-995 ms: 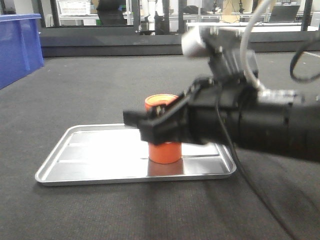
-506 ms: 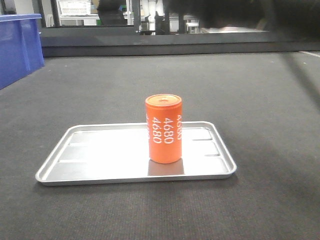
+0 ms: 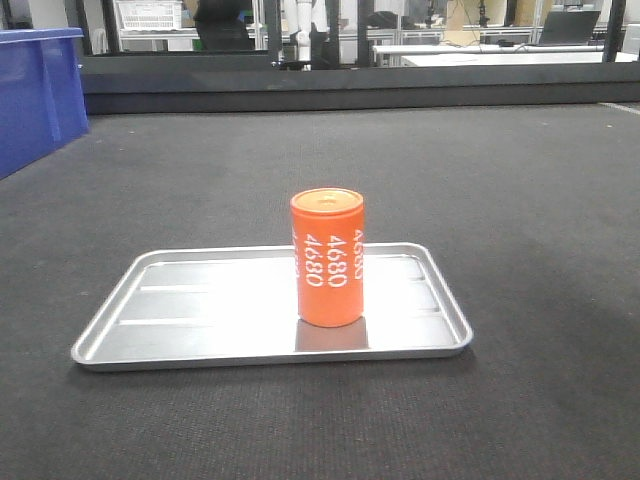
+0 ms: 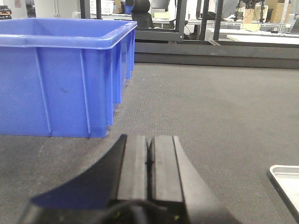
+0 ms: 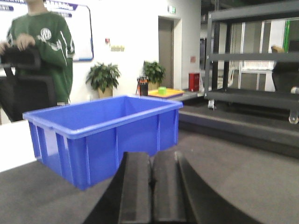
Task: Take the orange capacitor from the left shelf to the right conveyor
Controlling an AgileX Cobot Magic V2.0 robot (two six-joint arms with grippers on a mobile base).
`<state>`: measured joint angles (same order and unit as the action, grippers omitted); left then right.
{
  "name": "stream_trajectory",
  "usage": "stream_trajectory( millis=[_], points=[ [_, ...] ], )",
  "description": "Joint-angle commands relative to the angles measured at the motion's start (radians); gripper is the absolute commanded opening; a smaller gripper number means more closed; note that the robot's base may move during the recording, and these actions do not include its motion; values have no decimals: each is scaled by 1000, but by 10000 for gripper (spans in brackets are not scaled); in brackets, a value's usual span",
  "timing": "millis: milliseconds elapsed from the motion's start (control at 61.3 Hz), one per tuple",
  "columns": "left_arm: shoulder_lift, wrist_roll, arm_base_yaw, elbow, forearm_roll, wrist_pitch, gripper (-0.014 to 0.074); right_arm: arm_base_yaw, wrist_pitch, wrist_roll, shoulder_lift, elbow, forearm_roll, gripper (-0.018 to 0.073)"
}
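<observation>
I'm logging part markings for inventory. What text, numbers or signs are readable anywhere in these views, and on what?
"4680", white, repeated down the side of the upright orange cylindrical capacitor.
Round white emblem on the green sweatshirt of a person: too blurred to read.
Small wall signs behind: too blurred to read.

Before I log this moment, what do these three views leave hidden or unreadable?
- Orange capacitor, front view: its far side is turned away, and the leftmost "4680" column curves out of sight.
- Silver tray, left wrist view: only a corner shows, cut by the right edge.
- Person, right wrist view: head cut by the top edge, picture soft.
- Left shelf: in no view.
</observation>
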<state>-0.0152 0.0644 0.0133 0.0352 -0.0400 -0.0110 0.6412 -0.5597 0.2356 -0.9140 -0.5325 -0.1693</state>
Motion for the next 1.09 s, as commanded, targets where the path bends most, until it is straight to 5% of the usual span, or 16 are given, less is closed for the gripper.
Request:
stream_trajectory(
  millis=[0, 131, 277, 571, 832, 1077],
  points=[
    [-7, 6, 2, 22, 2, 91, -126, 1, -86, -3, 20, -26, 2, 49],
    [-7, 6, 2, 22, 2, 91, -126, -40, -90, -56, 20, -26, 28, 49],
    [-7, 6, 2, 22, 2, 91, -126, -229, -63, -110, 61, -26, 130, 49],
    [-7, 6, 2, 22, 2, 91, -126, -565, 314, -150, 320, -23, 169, 49],
    [-7, 6, 2, 22, 2, 91, -126, -703, 458, -197, 566, 91, 169, 51],
    [-7, 6, 2, 22, 2, 91, -126, -709, 475, -197, 892, 355, 169, 51]
  ],
)
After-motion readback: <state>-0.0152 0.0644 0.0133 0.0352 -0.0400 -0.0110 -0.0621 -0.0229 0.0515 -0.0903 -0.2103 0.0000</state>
